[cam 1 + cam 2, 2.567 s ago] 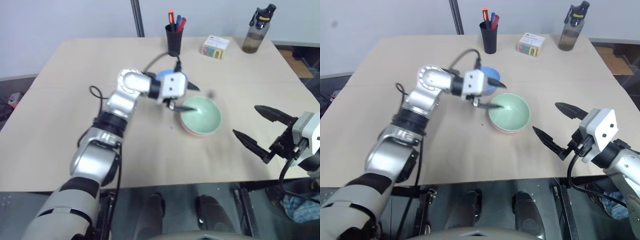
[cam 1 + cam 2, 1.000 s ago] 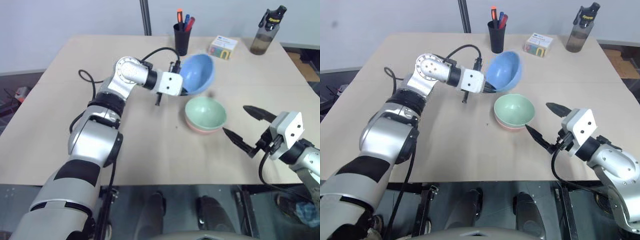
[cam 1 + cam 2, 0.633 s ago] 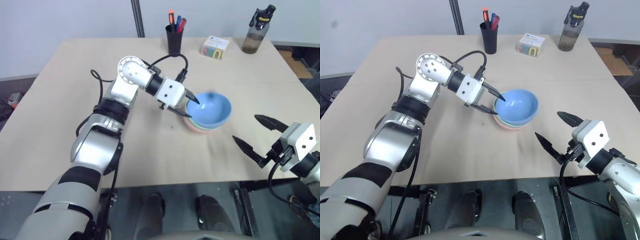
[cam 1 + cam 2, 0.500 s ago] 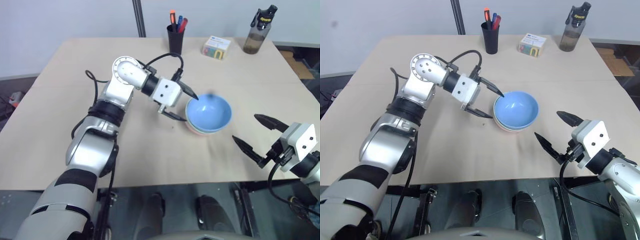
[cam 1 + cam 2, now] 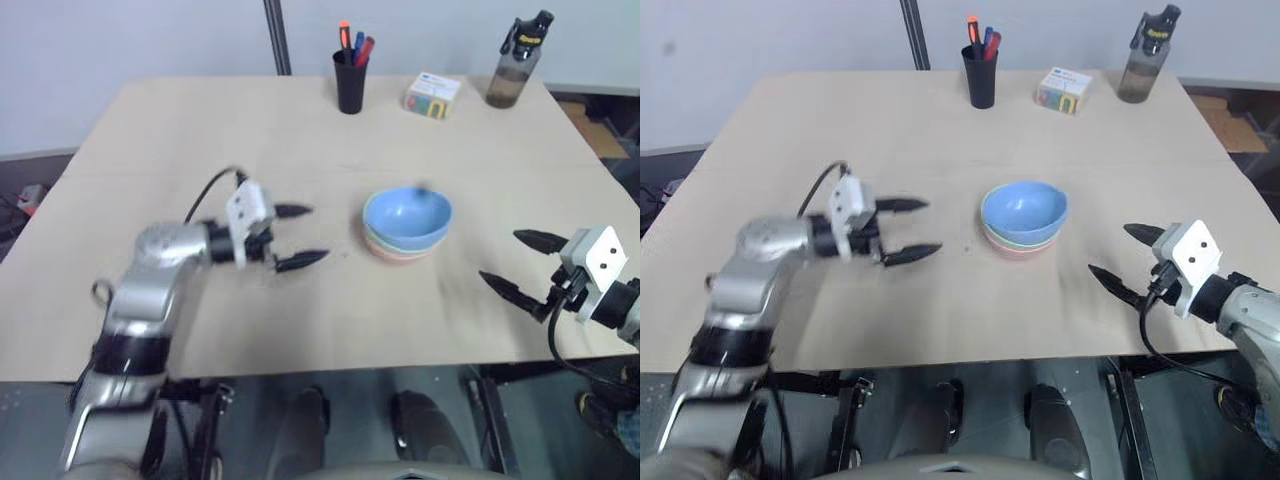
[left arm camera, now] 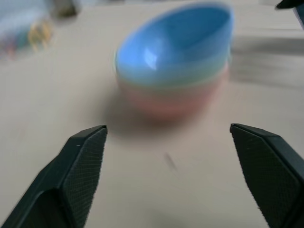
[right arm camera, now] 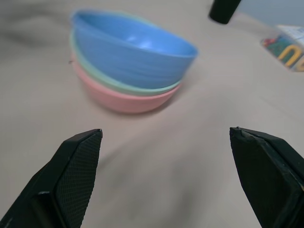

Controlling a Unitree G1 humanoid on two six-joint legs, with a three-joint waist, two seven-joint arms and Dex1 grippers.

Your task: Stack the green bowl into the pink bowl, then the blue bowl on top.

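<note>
Left eye view. Item: stack of three bowls, near the middle of the desk.
- Blue bowl: top of the stack, nested in the green bowl, which shows as a thin band under it.
- Pink bowl: base of the stack, resting on the desk.
- Left end effector: released, jaws spread wide, empty, well apart from the stack on its left side.
- Right end effector: released, jaws wide, empty, well apart from the stack on its right side.
- Pen cup, small box, bottle: beyond the stack, at the far edge.
- Status, as judged: stacking looks complete; blue bowl appears to sit slightly tilted.
- Handling advice: keep both end effectors wide and draw away level, clear of the stack; nudge only if the top bowl is not seated.
</note>
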